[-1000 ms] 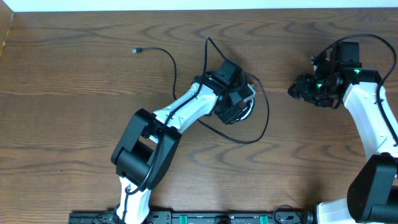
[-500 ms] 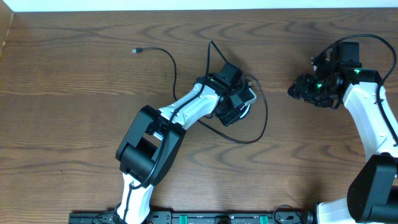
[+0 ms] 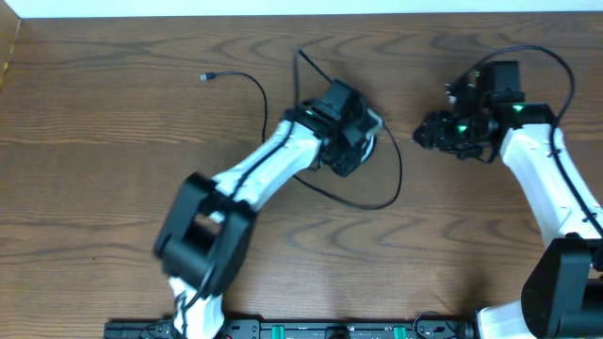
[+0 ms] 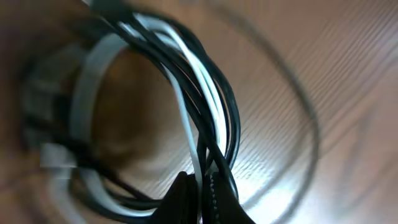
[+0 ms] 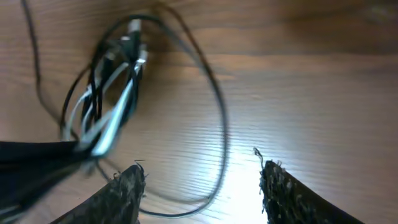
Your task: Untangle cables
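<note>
The left gripper [image 4: 204, 194] has its dark fingertips pressed together on strands of the thin black and white looped cables [image 4: 200, 106]. The bundle sits at the far middle of the brown wooden table [image 3: 113, 122], with one black loop spilling rightward. Nearby, the right gripper [image 5: 200, 168] is spread wide, holding nothing.

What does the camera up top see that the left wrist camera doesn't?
Only overhead: most of both arms, the right gripper off to one side, and a small plug lying far out on the table. Only left wrist: a blurry close-up of the cables, one white and the rest black, pinched in the left gripper. Both: the bunched loops and the brown wood under them.
</note>
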